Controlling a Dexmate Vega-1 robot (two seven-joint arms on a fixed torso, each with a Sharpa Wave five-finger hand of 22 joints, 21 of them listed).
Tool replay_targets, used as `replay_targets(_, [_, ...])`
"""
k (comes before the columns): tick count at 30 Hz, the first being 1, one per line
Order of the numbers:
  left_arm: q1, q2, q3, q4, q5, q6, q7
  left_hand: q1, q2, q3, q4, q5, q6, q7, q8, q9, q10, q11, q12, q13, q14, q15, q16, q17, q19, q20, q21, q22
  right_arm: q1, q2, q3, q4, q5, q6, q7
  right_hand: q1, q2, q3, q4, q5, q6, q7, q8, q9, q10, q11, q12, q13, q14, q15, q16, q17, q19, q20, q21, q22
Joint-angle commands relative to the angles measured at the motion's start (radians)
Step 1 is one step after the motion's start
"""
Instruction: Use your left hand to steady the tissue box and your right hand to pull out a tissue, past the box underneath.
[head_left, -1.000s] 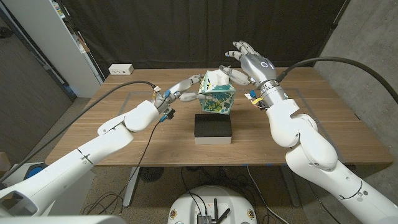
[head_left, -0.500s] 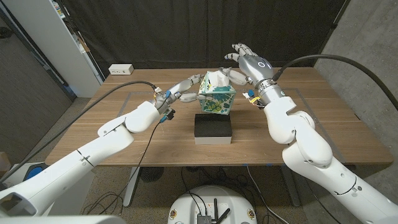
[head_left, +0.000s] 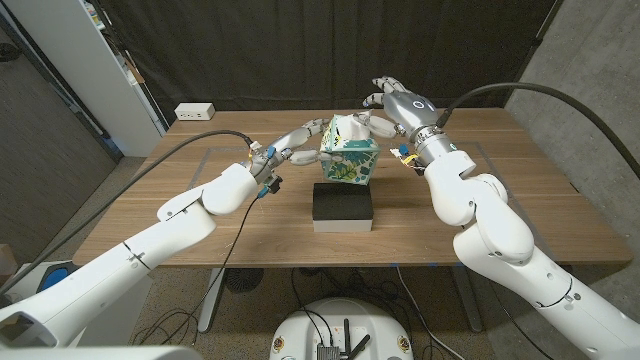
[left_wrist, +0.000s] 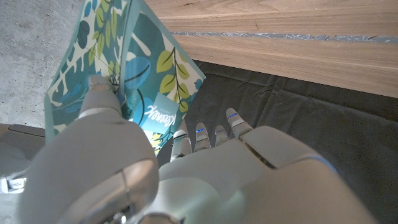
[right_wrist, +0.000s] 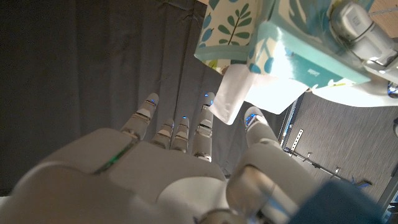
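Teal, leaf-printed cardboard marks the tissue box (head_left: 349, 157), which sits lifted and tilted above the black box (head_left: 343, 206) lying on the wooden tabletop (head_left: 520, 215), just nearer to us. Our left hand (head_left: 292, 145) grasps the tissue box from its left side; in the left wrist view the thumb and fingers (left_wrist: 205, 134) press against the printed wall, so the steadying half of the job is in place.

Our right hand (head_left: 392, 103) hangs at the far right of the tissue box's top, fingers spread and holding nothing. A white tissue (head_left: 349, 126) puffs out of the top opening. In the right wrist view the same tissue (right_wrist: 235, 93) hangs just beyond our fingertips (right_wrist: 254, 118), close to the thumb and the neighbouring finger but, as far as we can tell, not yet pinched between them.

We judge that we are on the approach to the tissue, with the pull itself not begun. The next move calls for bringing thumb and finger together on the loose fold, then drawing it away from the opening while the left hand resists the tug. The risk we see is the light carton twisting in our left hand's hold if the pull comes off-axis.
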Motion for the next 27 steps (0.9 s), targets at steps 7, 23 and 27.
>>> replay_targets(7, [0.012, 0.001, -0.003, -0.021, 0.009, 0.022, 0.005, 0.003, 0.011, 0.011, -0.003, 0.007, 0.011, -0.012, 0.011, 0.139, -0.001, 0.002, 0.008, 0.002, -0.043, -0.004, 0.001, 0.003, -0.004, -0.002, 0.003, 0.002, -0.010, -0.033, 0.021, -0.015, 0.042, 0.012, 0.022, 0.041, -0.003, 0.000, -0.010, 0.008, 0.171, 0.028, 0.071, 0.031, 0.067, 0.003, 0.017, 0.001, 0.025, -0.008, 0.014, 0.000, 0.005, -0.009, 0.009, 0.001])
replay_targets(23, [0.015, 0.003, -0.005, -0.026, 0.011, 0.028, 0.006, 0.001, 0.010, 0.016, -0.003, 0.007, 0.010, -0.012, 0.013, 0.138, -0.002, 0.002, 0.008, 0.002, -0.043, -0.003, 0.001, 0.003, -0.002, -0.003, 0.003, 0.002, -0.020, -0.066, 0.017, -0.019, 0.045, 0.053, -0.020, 0.251, -0.036, 0.061, -0.031, 0.032, 0.282, 0.023, 0.193, 0.119, 0.128, -0.015, 0.011, 0.003, 0.064, -0.026, 0.017, -0.003, 0.055, -0.033, 0.018, 0.000])
replay_targets(27, [0.016, 0.004, -0.007, -0.025, 0.008, 0.030, 0.006, 0.001, 0.011, 0.017, -0.003, 0.007, 0.009, -0.013, 0.013, 0.138, -0.002, 0.001, 0.008, 0.002, -0.043, -0.002, 0.001, 0.003, -0.003, -0.003, 0.003, 0.002, -0.024, -0.070, 0.021, -0.017, 0.050, 0.069, -0.032, 0.335, -0.066, 0.073, -0.030, 0.033, 0.292, -0.002, 0.242, 0.166, 0.148, -0.025, 0.009, 0.005, 0.080, -0.035, 0.019, -0.003, 0.078, -0.047, 0.020, 0.000])
